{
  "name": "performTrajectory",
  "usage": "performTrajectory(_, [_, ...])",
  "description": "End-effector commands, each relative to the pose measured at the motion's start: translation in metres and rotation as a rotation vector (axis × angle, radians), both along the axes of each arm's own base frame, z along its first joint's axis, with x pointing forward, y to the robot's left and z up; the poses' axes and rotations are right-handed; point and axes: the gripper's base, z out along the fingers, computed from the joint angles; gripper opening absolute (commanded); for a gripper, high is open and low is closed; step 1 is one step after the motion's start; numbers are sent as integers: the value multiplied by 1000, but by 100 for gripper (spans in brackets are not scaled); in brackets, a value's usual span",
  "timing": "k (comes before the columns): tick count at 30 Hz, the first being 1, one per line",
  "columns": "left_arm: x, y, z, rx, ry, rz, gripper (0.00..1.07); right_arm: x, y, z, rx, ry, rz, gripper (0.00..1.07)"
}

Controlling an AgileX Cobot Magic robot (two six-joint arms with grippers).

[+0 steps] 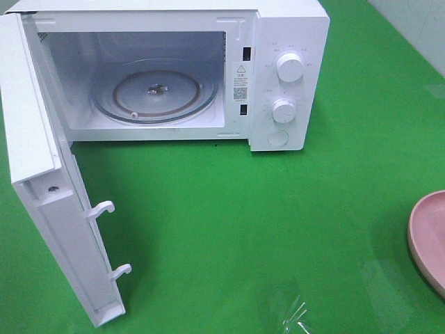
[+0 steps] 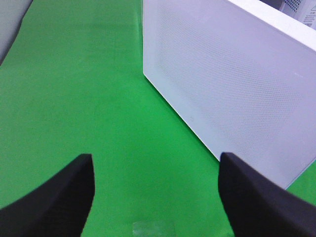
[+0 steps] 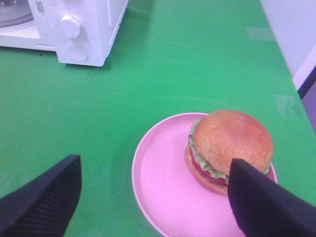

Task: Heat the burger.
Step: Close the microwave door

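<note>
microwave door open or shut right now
Open. The microwave has its door swung wide to the left, its latch hooks exposed, and the empty glass turntable visible inside.

- Green worktop [image 1: 278,229] carries everything in view.
- White microwave [image 1: 288,42] stands directly on it at the far side, door [image 1: 42,174] swung open.
- Pink plate [image 3: 163,182] rests flat on it, well apart from the microwave, cut off at the overhead view's right edge.

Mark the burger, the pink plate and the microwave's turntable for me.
burger [image 3: 231,143], right wrist view, top of the bun.
pink plate [image 3: 163,182], right wrist view, bare inner surface.
turntable [image 1: 125,94], exterior high view, glass left of centre.
</note>
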Motion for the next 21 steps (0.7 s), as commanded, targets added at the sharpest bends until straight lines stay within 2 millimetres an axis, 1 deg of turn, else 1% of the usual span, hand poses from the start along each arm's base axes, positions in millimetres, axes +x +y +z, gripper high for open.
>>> performTrajectory(1, [-2, -1, -1, -9, -11, -3, 65, -12, -1, -1, -2, -75, -65, 76])
performTrajectory(6, [-2, -1, -1, -9, -9, -3, 65, -12, 0, -1, -4, -73, -126, 76])
performTrajectory(21, [-1, -1, -1, -8, 1, -3, 65, -12, 0, -1, 0, -73, -127, 76])
